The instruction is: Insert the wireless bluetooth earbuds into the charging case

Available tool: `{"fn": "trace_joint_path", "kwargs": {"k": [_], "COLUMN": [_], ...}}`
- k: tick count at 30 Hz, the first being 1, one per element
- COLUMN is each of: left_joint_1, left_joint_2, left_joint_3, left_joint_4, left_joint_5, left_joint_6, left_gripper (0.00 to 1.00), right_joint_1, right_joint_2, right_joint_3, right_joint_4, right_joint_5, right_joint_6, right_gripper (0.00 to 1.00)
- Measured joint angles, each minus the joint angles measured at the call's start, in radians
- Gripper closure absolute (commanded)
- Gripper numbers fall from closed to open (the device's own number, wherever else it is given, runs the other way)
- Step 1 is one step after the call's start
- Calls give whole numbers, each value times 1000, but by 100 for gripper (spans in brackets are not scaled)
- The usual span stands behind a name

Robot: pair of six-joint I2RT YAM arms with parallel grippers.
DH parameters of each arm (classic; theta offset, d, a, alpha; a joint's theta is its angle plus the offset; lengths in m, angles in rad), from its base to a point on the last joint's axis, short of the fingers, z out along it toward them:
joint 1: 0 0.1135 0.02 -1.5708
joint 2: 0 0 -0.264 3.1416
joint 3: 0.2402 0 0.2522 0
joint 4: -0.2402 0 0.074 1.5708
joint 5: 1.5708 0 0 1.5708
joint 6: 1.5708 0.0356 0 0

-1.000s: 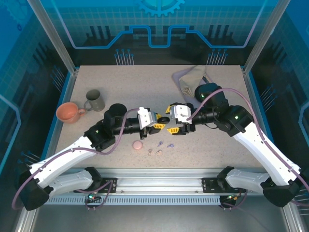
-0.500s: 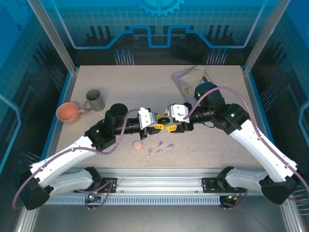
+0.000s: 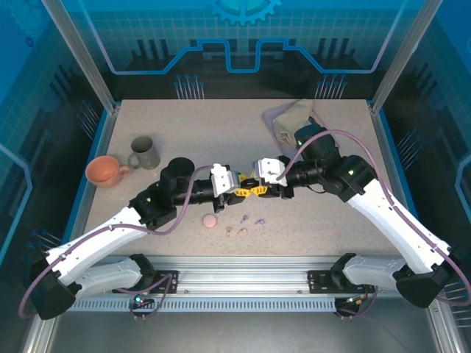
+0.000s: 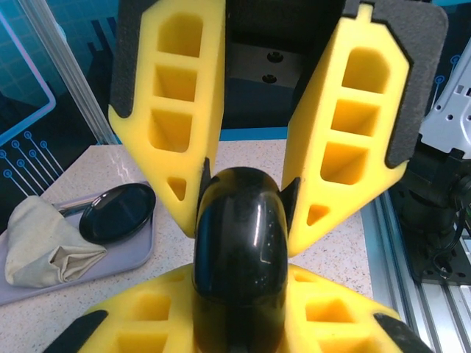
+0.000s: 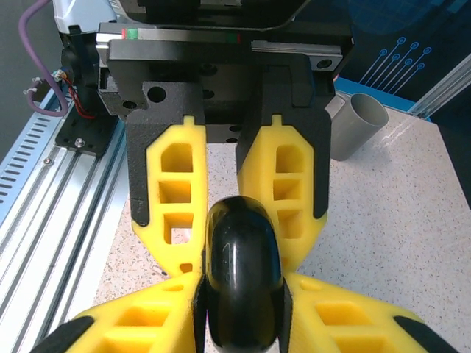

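Observation:
A glossy black charging case (image 3: 252, 185) hangs above the table's middle, between my two grippers. My left gripper (image 3: 246, 190) is shut on it, its yellow fingers (image 4: 140, 323) flanking the case (image 4: 239, 243). My right gripper (image 3: 258, 188) comes from the opposite side and is still closing around the case (image 5: 243, 272). The case looks closed. Several tiny earbuds lie on the table below: lavender ones (image 3: 259, 220) (image 3: 243, 218) and pale pink ones (image 3: 241, 231) (image 3: 229, 232).
A round pink case (image 3: 210, 220) lies left of the earbuds. A grey mug (image 3: 144, 152) and an orange cup (image 3: 104, 170) stand at the left. A lavender tray (image 4: 44, 283) at the back right holds a cloth (image 4: 40, 246) and another black case (image 4: 118, 213).
My right gripper has moved only a little and is closing its fingers on the black case. The left arm has stayed nearly still.

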Motion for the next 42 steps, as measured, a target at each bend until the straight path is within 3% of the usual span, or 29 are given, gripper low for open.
{"fn": "trace_joint_path", "kwargs": {"k": [3,5,11,19,22,27,32,42], "left_joint_1": [0,0,0,0,0,0,0,0], "left_joint_2": [0,-2,-57,-211,-278,-352,-362,-330], "left_joint_3": [0,0,-39,-160,-188,-226,-238,-240], "left_joint_4": [-3,-3,0,-3,-2,-10,-35,-72], "left_joint_5": [-9,-16,-63,-202,-281,-384,-467,-511], "left_joint_6": [9,10,-19,-92,-123,-156,-205,-237], "left_gripper": [36,14,2,1,1,1,1,1], "right_joint_1": [-14,-32,-118,-215,-233,-238,-260,-360], "right_joint_2": [0,0,20,204,318,462,594,784], "right_joint_3": [0,0,0,-10,-15,-129,-163,-96], "right_joint_4": [-3,-4,-3,-2,9,128,213,207], "right_joint_5": [-5,-8,-29,3,1,-25,-27,-26], "right_joint_6": [15,32,105,341,477,681,803,842], "right_gripper": [70,71,79,84,94,100,99,91]}}
